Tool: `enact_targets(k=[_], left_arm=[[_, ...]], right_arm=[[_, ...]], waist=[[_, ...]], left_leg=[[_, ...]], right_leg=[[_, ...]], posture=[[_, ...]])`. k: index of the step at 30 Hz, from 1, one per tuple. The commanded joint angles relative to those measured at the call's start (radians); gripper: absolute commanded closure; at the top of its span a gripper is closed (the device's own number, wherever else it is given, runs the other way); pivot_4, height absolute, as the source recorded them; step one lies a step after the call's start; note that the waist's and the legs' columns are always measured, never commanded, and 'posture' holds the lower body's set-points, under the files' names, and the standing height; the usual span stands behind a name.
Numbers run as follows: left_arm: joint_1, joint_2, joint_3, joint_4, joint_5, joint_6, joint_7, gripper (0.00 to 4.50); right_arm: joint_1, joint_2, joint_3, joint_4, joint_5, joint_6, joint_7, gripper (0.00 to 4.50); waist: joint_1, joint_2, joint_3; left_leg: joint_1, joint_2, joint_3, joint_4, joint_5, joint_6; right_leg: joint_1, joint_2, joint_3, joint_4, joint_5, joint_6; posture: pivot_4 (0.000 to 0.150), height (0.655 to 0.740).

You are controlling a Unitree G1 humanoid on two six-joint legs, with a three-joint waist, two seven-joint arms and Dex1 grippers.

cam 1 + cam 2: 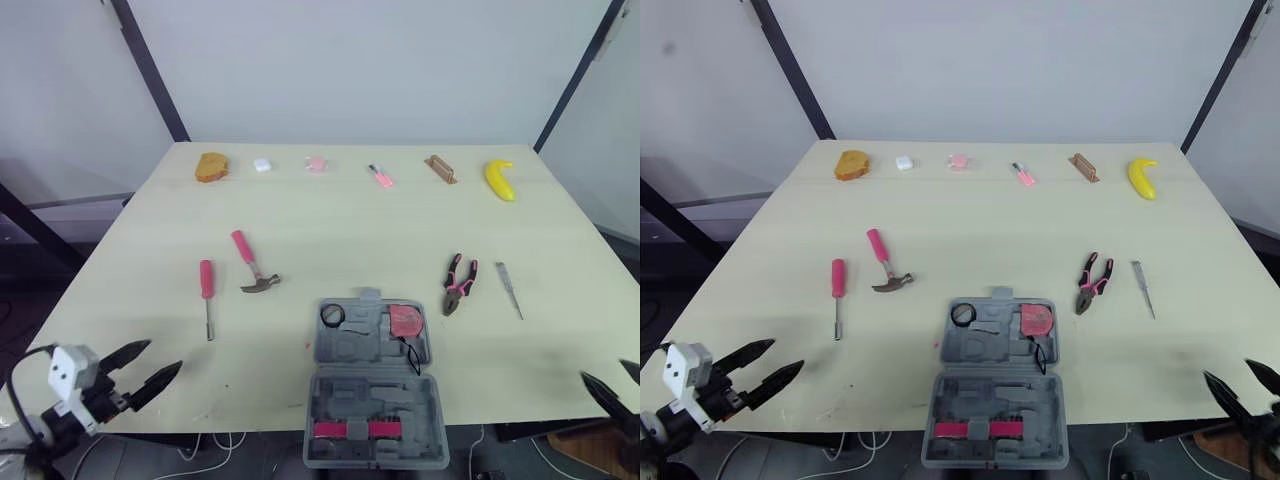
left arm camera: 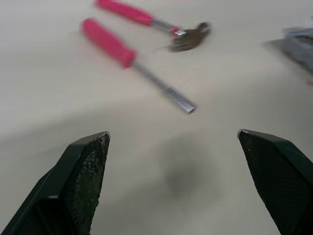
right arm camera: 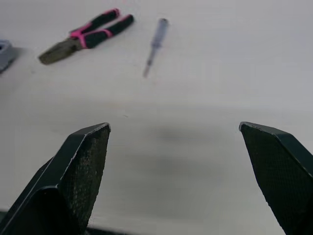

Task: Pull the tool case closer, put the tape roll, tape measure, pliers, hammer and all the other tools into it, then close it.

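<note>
An open grey tool case [image 1: 372,385] lies at the table's front middle, with a black tape roll [image 1: 332,315] and a pink tape measure [image 1: 405,321] in its far half. A pink-handled hammer [image 1: 252,263] and a pink screwdriver [image 1: 207,296] lie left of it. Pink-and-black pliers [image 1: 458,283] and a thin grey tool [image 1: 509,290] lie to its right. My left gripper [image 1: 148,372] hangs open at the front left corner. My right gripper [image 1: 618,385] stands open at the front right edge. Both hold nothing.
Along the table's far edge lie a brown bread-like lump [image 1: 211,167], a small white block [image 1: 262,165], a pink piece [image 1: 316,164], a small pink tool [image 1: 380,176], a brown block [image 1: 440,168] and a banana [image 1: 499,180]. Dark frame poles [image 1: 150,70] rise behind.
</note>
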State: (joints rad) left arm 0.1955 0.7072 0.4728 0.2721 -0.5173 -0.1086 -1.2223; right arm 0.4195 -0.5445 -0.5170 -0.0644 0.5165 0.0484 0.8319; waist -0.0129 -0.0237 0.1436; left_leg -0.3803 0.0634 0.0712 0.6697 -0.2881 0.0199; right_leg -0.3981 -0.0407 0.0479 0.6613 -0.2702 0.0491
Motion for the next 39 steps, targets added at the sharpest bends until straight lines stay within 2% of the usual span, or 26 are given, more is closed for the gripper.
enact_targets(k=[1, 10, 15, 19, 23, 31, 39], left_arm=[[-0.030, 0.028, -0.048, -0.151, -0.033, 0.047, -0.025, 0.00], [-0.222, 0.088, -0.209, -0.339, -0.039, 0.143, -0.105, 0.00], [-0.362, 0.104, -0.323, -0.486, -0.098, 0.260, -0.140, 0.00], [-0.410, 0.101, -0.342, -0.512, -0.091, 0.272, -0.141, 0.00], [-0.455, 0.100, -0.349, -0.558, -0.117, 0.317, -0.129, 0.00], [-0.464, 0.103, -0.362, -0.577, -0.120, 0.339, -0.144, 0.00], [-0.487, 0.094, -0.377, -0.564, -0.115, 0.338, -0.154, 0.00]], right_arm=[[-0.033, 0.004, 0.053, -0.138, -0.024, 0.073, -0.090, 0.05], [-0.235, 0.093, 0.326, -0.281, -0.170, 0.291, -0.354, 0.05], [-0.449, 0.244, 0.458, -0.139, -0.322, 0.336, -0.560, 0.05], [-0.512, 0.300, 0.468, -0.053, -0.370, 0.323, -0.636, 0.05], [-0.521, 0.361, 0.454, -0.008, -0.403, 0.316, -0.725, 0.05], [-0.494, 0.408, 0.481, 0.043, -0.450, 0.302, -0.766, 0.05], [-0.567, 0.439, 0.389, 0.163, -0.390, 0.284, -0.784, 0.05]], waist=[[0.002, 0.000, 0.000], [-0.001, 0.001, 0.001], [-0.002, 0.001, 0.001], [0.002, 0.002, 0.001], [0.000, 0.002, 0.001], [-0.005, 0.002, 0.001], [-0.005, 0.002, 0.001]], left_leg=[[0.000, 0.000, 0.000, 0.000, 0.000, 0.000], [-0.002, -0.005, 0.000, 0.000, 0.000, 0.000], [-0.003, -0.005, 0.001, 0.000, 0.000, 0.000], [-0.007, -0.006, 0.001, 0.001, 0.000, 0.000], [-0.020, -0.006, 0.000, 0.002, 0.003, -0.005], [-0.018, -0.005, 0.000, 0.002, 0.003, -0.004], [-0.017, -0.005, 0.000, 0.005, 0.002, -0.003]], right_leg=[[0.000, 0.000, 0.000, 0.000, 0.000, 0.000], [0.000, 0.002, -0.002, 0.000, 0.002, 0.003], [-0.001, 0.004, -0.001, 0.000, 0.002, 0.003], [-0.005, 0.004, -0.001, 0.000, 0.002, 0.003], [-0.016, 0.004, -0.001, 0.001, 0.002, 0.004], [-0.016, 0.005, -0.001, 0.003, 0.002, 0.004], [-0.013, 0.005, -0.001, 0.003, 0.002, 0.004]], posture=[[0.150, 0.7400], [0.150, 0.7400], [0.150, 0.7400], [0.150, 0.7400], [0.150, 0.7400], [0.150, 0.7400], [0.150, 0.7400]])
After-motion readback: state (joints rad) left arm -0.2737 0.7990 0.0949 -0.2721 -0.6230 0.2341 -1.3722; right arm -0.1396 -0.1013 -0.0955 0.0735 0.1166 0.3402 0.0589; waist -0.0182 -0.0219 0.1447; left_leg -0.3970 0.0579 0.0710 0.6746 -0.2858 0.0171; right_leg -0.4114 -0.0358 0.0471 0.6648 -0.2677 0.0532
